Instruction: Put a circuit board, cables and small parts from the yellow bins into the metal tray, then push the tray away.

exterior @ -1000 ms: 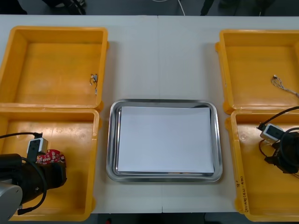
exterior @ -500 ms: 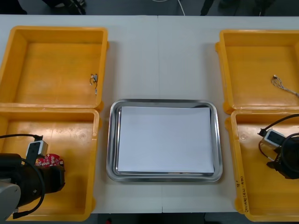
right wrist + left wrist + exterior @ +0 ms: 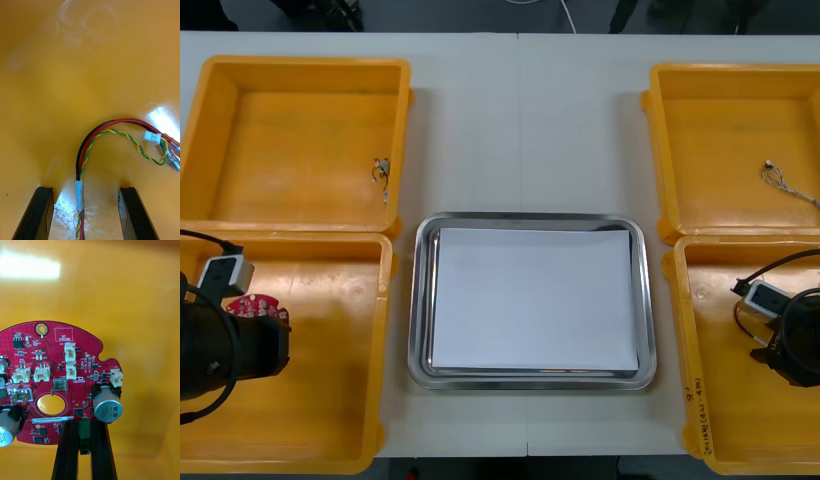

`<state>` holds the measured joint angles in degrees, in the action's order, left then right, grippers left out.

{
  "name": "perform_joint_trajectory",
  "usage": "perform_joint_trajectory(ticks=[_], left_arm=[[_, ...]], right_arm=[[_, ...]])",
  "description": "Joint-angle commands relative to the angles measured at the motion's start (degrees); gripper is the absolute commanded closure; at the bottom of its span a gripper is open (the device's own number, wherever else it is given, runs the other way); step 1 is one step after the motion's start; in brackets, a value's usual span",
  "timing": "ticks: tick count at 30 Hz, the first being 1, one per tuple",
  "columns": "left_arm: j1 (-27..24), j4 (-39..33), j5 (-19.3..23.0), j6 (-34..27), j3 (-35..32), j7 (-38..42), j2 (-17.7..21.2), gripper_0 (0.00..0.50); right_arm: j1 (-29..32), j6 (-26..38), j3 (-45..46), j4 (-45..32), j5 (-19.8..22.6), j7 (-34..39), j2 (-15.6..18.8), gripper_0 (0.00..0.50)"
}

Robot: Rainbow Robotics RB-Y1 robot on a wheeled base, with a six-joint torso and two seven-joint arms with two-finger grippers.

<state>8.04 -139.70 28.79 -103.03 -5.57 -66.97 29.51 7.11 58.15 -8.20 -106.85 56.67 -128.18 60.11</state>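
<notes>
I have the round red circuit board (image 3: pixel 48 352) by its edge. My left fingers (image 3: pixel 76 431) are nearly together, pinching the rim beside a small green connector, raised partway up inside the near yellow bin on my left (image 3: pixel 330 400). I judge the pick made; the next move is to lift clear of the bin wall and carry the board across to the shiny metal tray (image 3: pixel 532 218) in the middle of the counter (image 3: pixel 530 120).

My right fingers (image 3: pixel 41 210) stand wide apart in the near right yellow bin (image 3: pixel 710 400), astride a bundle of red, black and yellow-green twisted cable (image 3: pixel 112 122) and gripping nothing yet. They need to close on it.

The tray, white inside, holds nothing. The far left yellow bin (image 3: pixel 280 130) has one small metal part (image 3: pixel 381 172) by its wall, and the far right yellow bin (image 3: pixel 720 130) a thin pale cable (image 3: pixel 780 180).
</notes>
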Motion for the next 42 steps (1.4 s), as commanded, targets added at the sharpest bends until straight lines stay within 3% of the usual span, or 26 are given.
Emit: perform_joint_trajectory(ticks=[1,7,11,14,19,23,31,42], left_arm=[[-6.37,-3.65,1.18,-4.9,-1.55,-3.17,1.34,0.5],[-12.26,-3.74,5.58,-6.97,-0.93,-2.55,1.43,0.5],[-14.72,-3.74,5.93,-6.97,1.79,-2.2,1.69,0.5],[-16.65,-3.74,5.67,-6.97,4.95,-1.76,2.13,0.5],[-19.55,-3.65,5.4,-6.97,10.4,-0.45,3.27,0.5],[-21.92,-3.65,5.4,-6.97,14.45,0.7,3.97,0.5],[-27.81,-1.01,5.58,-6.97,22.53,2.72,3.53,0.5],[-34.93,6.81,3.21,-4.99,34.66,5.09,1.51,0.5]], right_arm=[[1.06,-0.49,-0.41,-1.25,-0.77,-2.69,1.33,0.0],[1.15,-1.63,-0.85,-1.25,-1.21,-2.87,1.24,0.06],[1.15,-2.87,-1.47,-1.25,-1.91,-2.87,1.24,0.102],[1.15,-3.04,-1.56,-1.25,-2.26,-2.87,1.24,0.174],[1.15,-3.04,-1.56,-1.25,-2.7,-2.87,1.24,0.391],[1.15,-3.13,-1.56,-1.61,-3.23,-2.69,1.24,0.47],[1.15,-0.76,1.87,-5.56,-4.37,-1.72,1.24,0.499],[0.62,15.15,13.39,-14.44,-1.21,-0.49,1.24,0.5]])
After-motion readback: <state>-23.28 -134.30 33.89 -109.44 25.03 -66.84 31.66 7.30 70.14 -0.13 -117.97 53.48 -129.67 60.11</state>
